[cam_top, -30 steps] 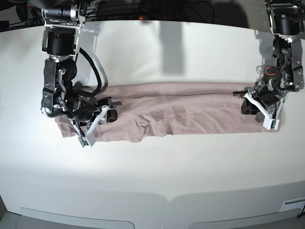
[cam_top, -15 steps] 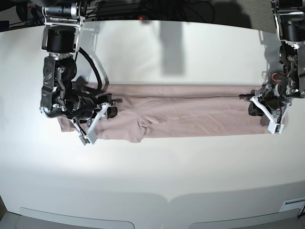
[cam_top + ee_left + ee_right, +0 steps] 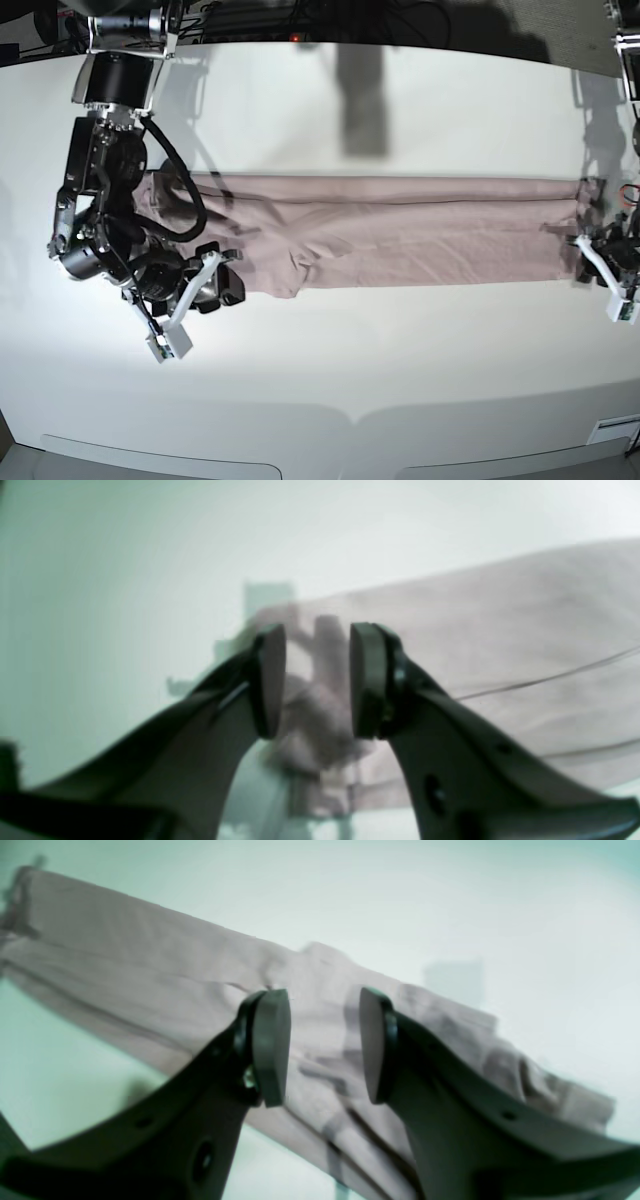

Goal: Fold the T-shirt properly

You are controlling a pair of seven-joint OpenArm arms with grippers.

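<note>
Surface: a broad white table (image 3: 330, 360) with a smooth matte top fills the base view; soft grey shadows of the arms fall across its far half around 12 o'clock
Room: a dark strip of cables and rig hardware (image 3: 300, 15) runs behind the far edge of the table; a pale curved panel edge shows along the near edge at 6 o'clock
T-shirt (image 3: 400, 235): dusty pink, lying flat on the table as a long narrow band stretched from 9 o'clock to 3 o'clock across the middle, with a lengthwise fold line and small wrinkles near its left-of-centre part
Right gripper (image 3: 195, 310): at about 8 o'clock in the base view, just off the near edge of the cloth; the right wrist view shows its two pads standing apart with a clear gap and nothing between them, the shirt lying beyond
Left gripper (image 3: 610, 275): at 3 o'clock, at the end of the band; the left wrist view shows its pads parted with bunched pink cloth seen in the gap, too blurred to say whether the pads touch it
Arms: both dark, reaching down from the far corners
</note>
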